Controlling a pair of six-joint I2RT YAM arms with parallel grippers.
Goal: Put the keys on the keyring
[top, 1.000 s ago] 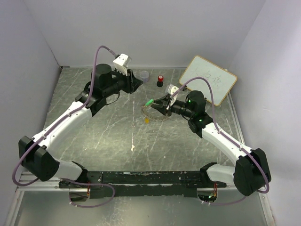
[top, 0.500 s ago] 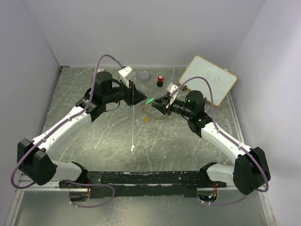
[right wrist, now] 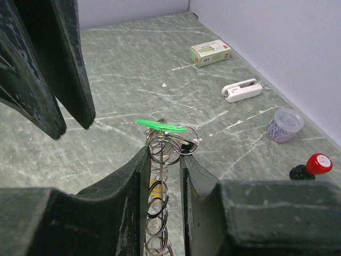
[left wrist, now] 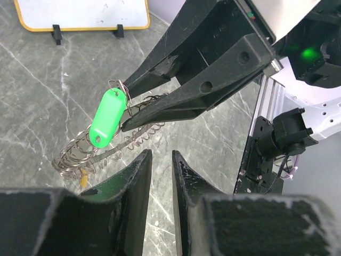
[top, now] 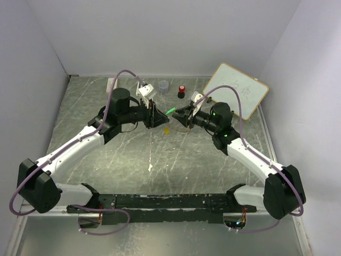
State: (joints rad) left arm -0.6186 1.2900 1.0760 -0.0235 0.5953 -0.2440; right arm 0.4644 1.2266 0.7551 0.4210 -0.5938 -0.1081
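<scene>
My right gripper [right wrist: 164, 152] is shut on the keyring [right wrist: 159, 213], a silver ring with a coiled, chain-like rim that stands edge-on between its fingers. The green key [right wrist: 160, 126] hangs from small rings at the keyring's top, just past the fingertips. The yellow key [right wrist: 155, 186] shows behind the coils, lower down. My left gripper [left wrist: 161, 156] faces the right one with a narrow gap and nothing in it. It stops a little short of the green key [left wrist: 108, 116] and the keyring [left wrist: 80, 154]. From above, both grippers meet near the green key [top: 170, 111].
A small whiteboard [top: 236, 90] stands at the back right. A red-capped black knob [top: 181, 92] and a small cup of clips [top: 163, 85] sit behind the grippers. A white stapler [right wrist: 242, 89] and a green box [right wrist: 210, 52] lie at the back left.
My left arm has swung from the back of the table toward the right gripper, and its jaws have narrowed a little. The right gripper has kept the keyring at about the same height.
</scene>
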